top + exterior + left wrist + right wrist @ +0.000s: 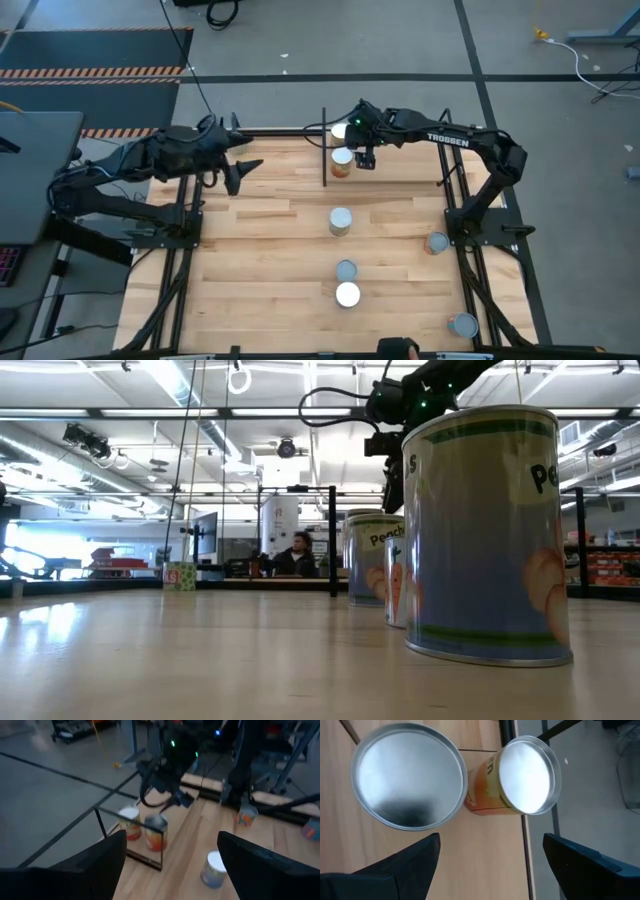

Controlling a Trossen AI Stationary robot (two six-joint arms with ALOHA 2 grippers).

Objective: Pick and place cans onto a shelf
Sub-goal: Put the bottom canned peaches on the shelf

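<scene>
Now, right end effector (366, 160) spread, empty, above two shelf (385, 168) cans (409, 776), left spread.

The room is bright and evenly lit from long ceiling lamps (300, 412), which show in the low view and put a soft shine on the tabletop (200, 650). In the right wrist view the two can tops (409, 776) reflect the light with a pale glare, while the dark fingers (395, 875) at the edge are out of focus. The left wrist view is dimmer and blurred all over, and in the low view the nearest can (488, 535) looks very large and a little soft.
</scene>
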